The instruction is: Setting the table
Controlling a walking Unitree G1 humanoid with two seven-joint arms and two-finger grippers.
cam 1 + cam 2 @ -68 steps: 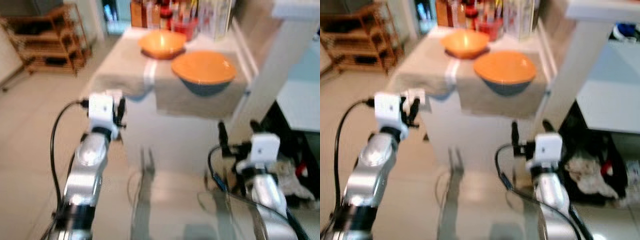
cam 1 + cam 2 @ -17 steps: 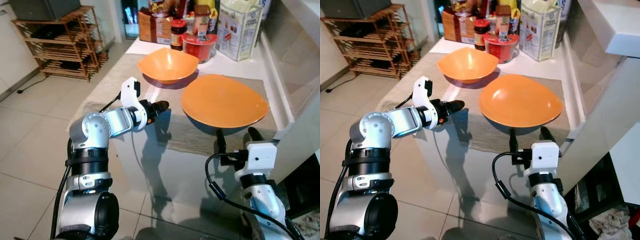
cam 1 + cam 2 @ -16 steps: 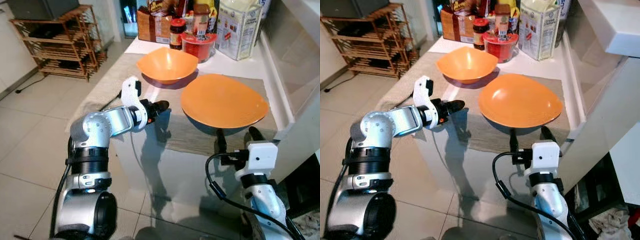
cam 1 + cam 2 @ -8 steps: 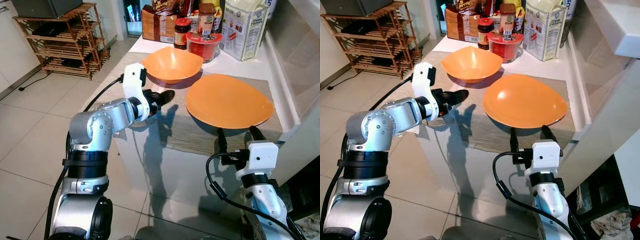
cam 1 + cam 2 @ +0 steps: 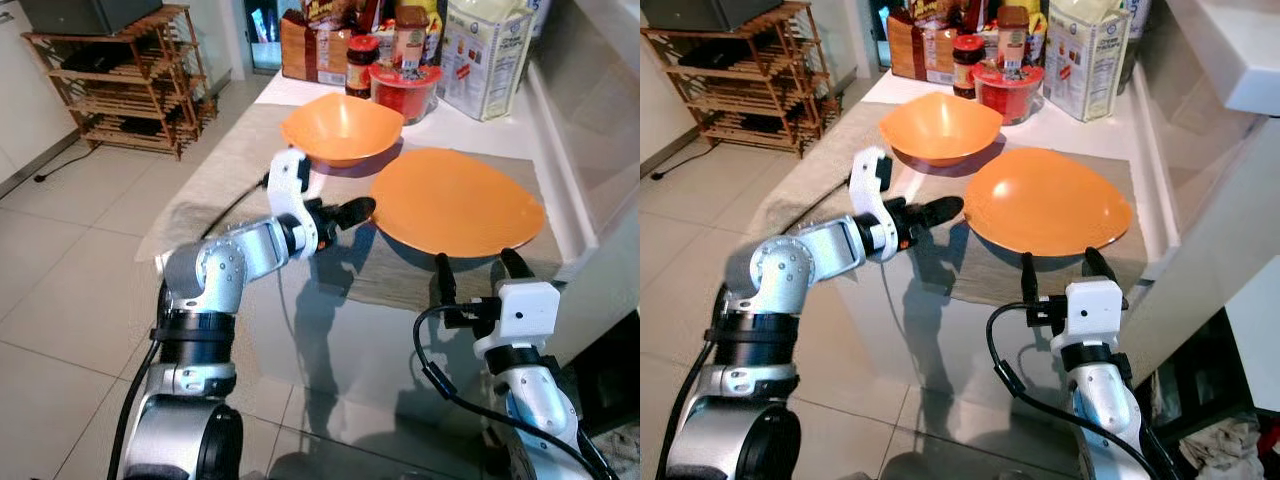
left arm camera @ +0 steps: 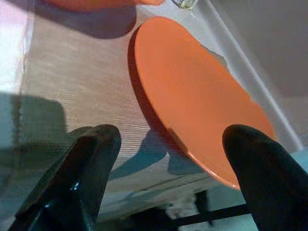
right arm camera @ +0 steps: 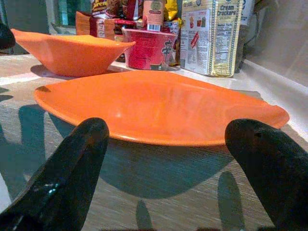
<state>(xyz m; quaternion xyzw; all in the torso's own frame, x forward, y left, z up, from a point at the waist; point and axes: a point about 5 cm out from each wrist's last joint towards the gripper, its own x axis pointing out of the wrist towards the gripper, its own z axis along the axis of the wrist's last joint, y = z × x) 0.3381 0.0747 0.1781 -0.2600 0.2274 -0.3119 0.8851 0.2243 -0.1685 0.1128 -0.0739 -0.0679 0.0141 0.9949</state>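
Left gripper fingers apart, beside orange plate edge.

Bright, sharp daylight throughout; hard shadows across the placemat; mirror-like glare on the glass tabletop; clear wrist-view fingers.

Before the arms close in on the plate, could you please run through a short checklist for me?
1. Left pincer open: ok.
2. Right pincer open: ok.
3. Left pincer lined up with the plate rim: ok, tips just short of its near-left edge.
4. Right pincer facing the plate: ok, below its front edge.
5. Plate lies on the mat: ok.
6. Bowl apart from the plate: ok, behind it.
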